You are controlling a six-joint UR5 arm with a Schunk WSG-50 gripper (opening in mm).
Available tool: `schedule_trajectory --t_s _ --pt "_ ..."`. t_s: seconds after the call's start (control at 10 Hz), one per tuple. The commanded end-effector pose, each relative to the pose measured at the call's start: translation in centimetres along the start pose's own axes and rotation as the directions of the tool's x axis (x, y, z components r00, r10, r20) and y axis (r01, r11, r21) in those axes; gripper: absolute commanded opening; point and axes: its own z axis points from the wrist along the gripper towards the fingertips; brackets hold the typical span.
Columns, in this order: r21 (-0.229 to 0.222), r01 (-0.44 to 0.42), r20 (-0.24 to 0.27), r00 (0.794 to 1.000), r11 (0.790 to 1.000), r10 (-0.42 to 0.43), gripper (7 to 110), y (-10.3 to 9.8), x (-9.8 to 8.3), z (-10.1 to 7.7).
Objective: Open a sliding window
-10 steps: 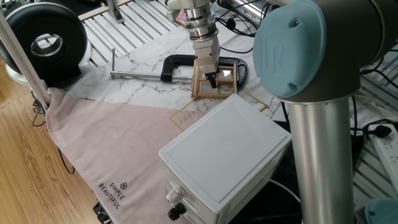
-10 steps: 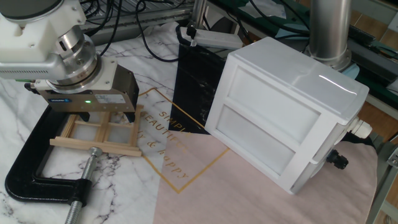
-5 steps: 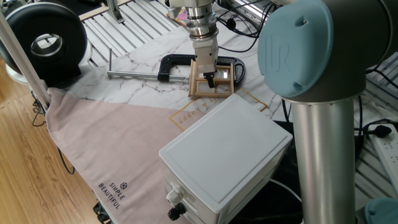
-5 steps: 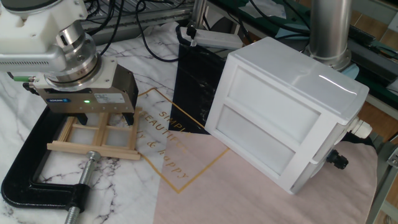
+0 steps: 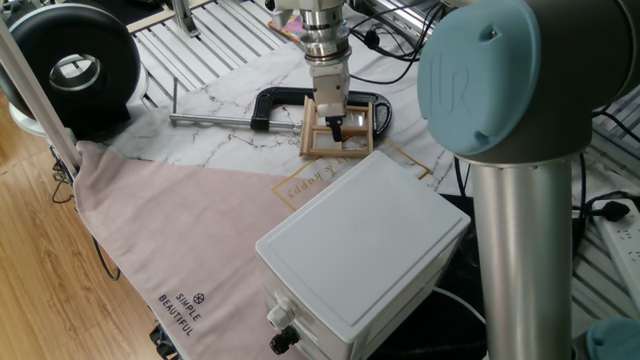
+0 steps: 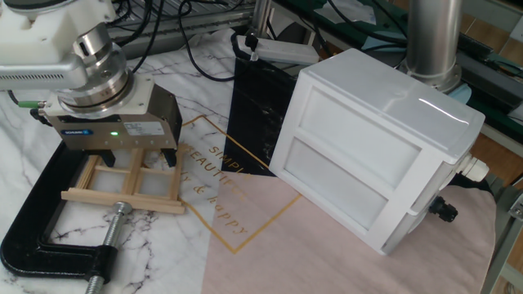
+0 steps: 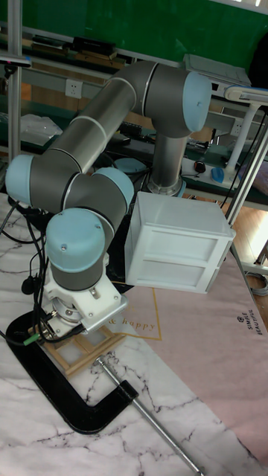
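The sliding window [image 6: 122, 194] is a small tan wooden frame with pale panes, lying flat on the marble top inside a black C-clamp [image 6: 42, 251]. My gripper [image 6: 137, 158] points down at a tilt onto its far half. It is open, and its dark fingers [image 6: 170, 156] stand wide apart on either side of the middle bar. In one fixed view the window [image 5: 337, 146] lies under the gripper [image 5: 336, 126]. In the tall fixed view the wrist hides the fingers, and only the near part of the window [image 7: 82, 351] shows.
A large white box [image 6: 372, 155] stands on the pink cloth [image 5: 180, 240] to the right of the window. The clamp's long screw [image 5: 215, 120] reaches left across the marble. A black round device [image 5: 70, 65] sits at the far left, and cables lie behind.
The window and the C-clamp have slid together a little along the marble, leftward in one fixed view, with the gripper moving along over them. The fingers stay spread.
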Motion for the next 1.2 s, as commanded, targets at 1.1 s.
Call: schedule_trajectory --t_s 1.1 --pt "0.006 0.017 0.185 0.983 1.000 -0.018 88 0.6 -4.3 -1.0"
